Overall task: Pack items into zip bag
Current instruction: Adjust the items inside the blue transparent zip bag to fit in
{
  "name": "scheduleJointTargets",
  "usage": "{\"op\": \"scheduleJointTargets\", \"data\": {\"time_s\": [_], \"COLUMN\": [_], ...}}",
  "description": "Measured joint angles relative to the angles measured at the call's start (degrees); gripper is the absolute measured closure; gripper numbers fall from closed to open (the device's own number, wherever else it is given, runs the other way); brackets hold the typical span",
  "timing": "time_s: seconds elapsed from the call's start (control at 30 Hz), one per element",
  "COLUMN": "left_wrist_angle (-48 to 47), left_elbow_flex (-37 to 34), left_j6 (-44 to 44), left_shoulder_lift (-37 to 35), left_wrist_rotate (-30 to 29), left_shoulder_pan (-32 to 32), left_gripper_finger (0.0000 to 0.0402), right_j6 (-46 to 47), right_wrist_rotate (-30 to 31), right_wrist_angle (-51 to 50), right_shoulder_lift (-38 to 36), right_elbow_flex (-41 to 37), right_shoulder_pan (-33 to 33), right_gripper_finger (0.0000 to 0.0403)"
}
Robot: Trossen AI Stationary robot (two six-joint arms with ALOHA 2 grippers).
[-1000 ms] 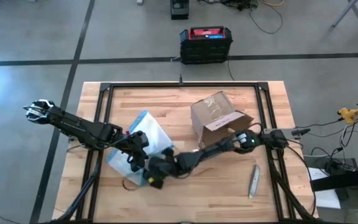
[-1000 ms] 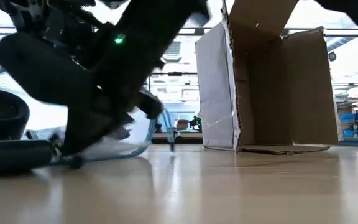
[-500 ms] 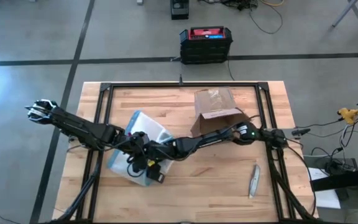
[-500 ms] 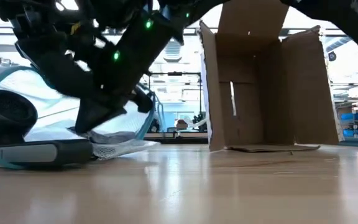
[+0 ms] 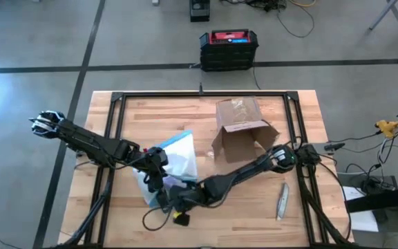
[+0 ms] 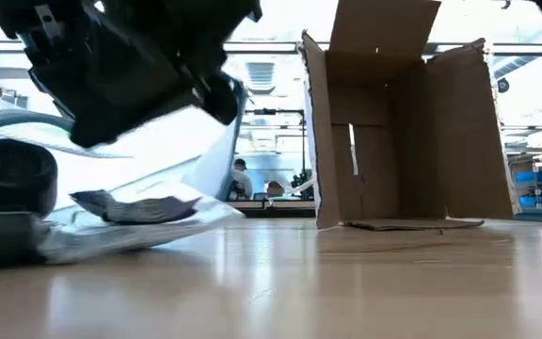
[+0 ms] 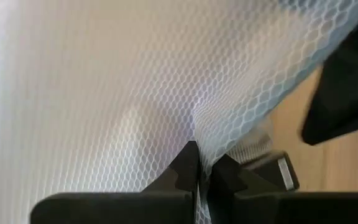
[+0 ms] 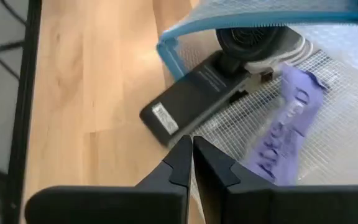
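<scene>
Swung nearer, both closed grippers, left gripper [image 7: 197,163] and right gripper [image 8: 190,152], pinch the zip bag [image 5: 175,162], its contents visible.

items seen, zip bag [image 5: 175,162] partly covered by arms

zip bag [image 5: 175,162]: clear mesh-patterned plastic with a blue strip along one edge
pose: crumpled, partly lifted off the counter, blue edge raised
place: left of the counter's middle
contents: purple printed piece visible through its wall
</scene>
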Motion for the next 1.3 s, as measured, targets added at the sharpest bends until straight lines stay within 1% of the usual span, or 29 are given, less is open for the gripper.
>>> {"op": "scheduleJointTargets", "data": {"time_s": [0.1, 0.23, 0.37, 0.47, 0.57, 0.67, 0.77, 0.83, 0.9, 1.0, 1.1, 1.2, 1.3], "left_wrist_angle": [0.1, 0.3, -0.7, -2.0, -4.9, -7.4, -7.6, -6.5, -3.1, 6.3, 11.6, 11.2, 6.1], "left_elbow_flex": [0.1, 0.1, 0.1, 0.1, 0.3, 0.4, 0.3, 0.0, -0.2, -0.2, -0.2, 0.0, 0.1], "left_j6": [0.7, -0.3, -4.1, -5.1, -7.1, -8.5, -9.9, -9.6, -8.3, -6.4, -5.1, -4.9, -6.6], "left_shoulder_lift": [0.0, 0.0, 0.0, 0.0, -0.1, -0.5, -1.6, -2.6, -3.5, -4.4, -4.3, -4.2, -4.3], "left_wrist_rotate": [0.0, -0.7, -4.4, -4.7, -4.6, -4.6, -4.6, -4.7, -4.7, -4.8, -7.1, -9.9, -11.7], "left_shoulder_pan": [0.0, 0.1, 0.1, 0.3, 0.3, 0.3, 0.3, 0.3, 0.1, 0.1, 0.4, 1.2, 2.7], "left_gripper_finger": [0.0401, 0.0401, 0.0401, 0.0402, 0.0402, 0.0402, 0.0402, 0.0402, 0.0401, 0.0402, 0.0401, 0.0401, 0.0401], "right_j6": [2.8, 6.2, 7.1, 6.8, 8.0, 10.2, 11.0, 12.0, 13.1, 12.1, 11.3, 11.8, 11.4], "right_wrist_rotate": [3.5, 6.4, 7.1, 7.6, 7.5, 7.1, 5.5, 2.9, -0.2, -7.3, -12.8, -17.0, -18.9], "right_wrist_angle": [0.2, 0.9, 3.7, 3.6, 2.2, 0.8, 0.6, 0.1, 0.0, 4.6, 12.3, 18.8, 20.5], "right_shoulder_lift": [0.0, 0.5, 0.6, 0.6, 0.6, 0.6, 0.6, 0.6, 0.6, 1.4, 3.2, 4.5, 4.9], "right_elbow_flex": [-0.1, -0.2, -0.9, -0.9, -0.9, -0.1, 0.7, 0.7, 0.7, 0.7, 0.7, 0.6, 0.6], "right_shoulder_pan": [1.1, 1.4, 1.4, 1.6, 1.8, 1.8, 1.8, 1.5, 0.7, -1.3, -3.4, -4.6, -4.6], "right_gripper_finger": [0.0379, 0.0324, 0.0255, 0.0211, 0.0176, 0.0152, 0.0136, 0.0131, 0.013, 0.0132, 0.014, 0.0149, 0.0158]}}
